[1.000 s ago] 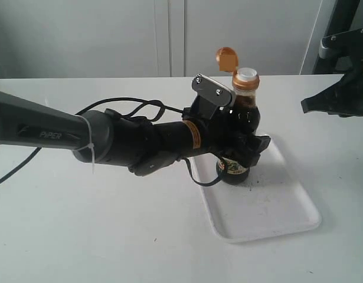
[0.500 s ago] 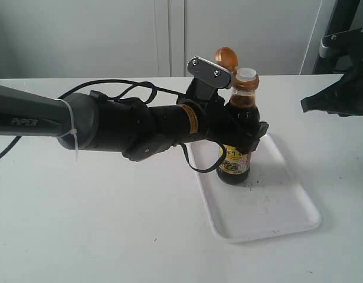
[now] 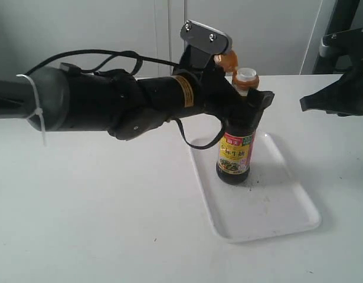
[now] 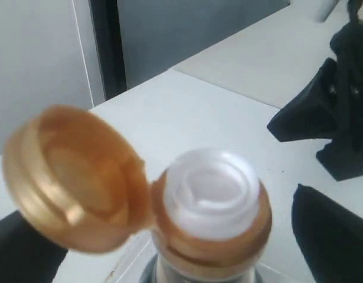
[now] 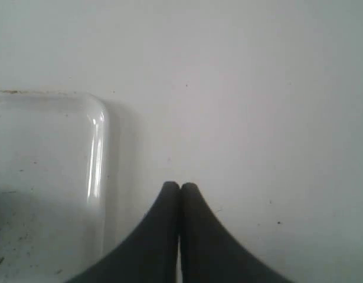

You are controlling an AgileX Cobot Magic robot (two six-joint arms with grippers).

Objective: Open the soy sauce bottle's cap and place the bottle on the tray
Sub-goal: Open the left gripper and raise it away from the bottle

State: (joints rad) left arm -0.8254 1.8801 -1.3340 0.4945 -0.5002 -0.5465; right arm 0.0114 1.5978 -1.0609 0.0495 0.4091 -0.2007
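The soy sauce bottle (image 3: 235, 154) stands upright on the white tray (image 3: 275, 206), near the tray's far left part. Its copper-gold cap (image 3: 228, 59) is flipped back on its hinge, baring the white spout (image 3: 246, 75). My left gripper (image 3: 249, 105) is open, with its fingers on either side of the bottle's shoulder and neck. In the left wrist view the cap (image 4: 75, 177) and the spout (image 4: 212, 191) fill the frame, with a gap to each dark finger (image 4: 329, 236). My right gripper (image 3: 305, 105) hovers shut to the right, off the tray.
The right wrist view shows the tray's rounded corner (image 5: 98, 147) beside the right gripper (image 5: 180, 187), with white tabletop (image 5: 258, 118) around it. A dark stand (image 3: 340, 29) rises at the back right. The left arm (image 3: 110, 103) reaches across from the left.
My left gripper has risen from the bottle's lower body to its shoulder and neck, uncovering the label. The bottle stays standing on the tray. The right gripper has not moved.
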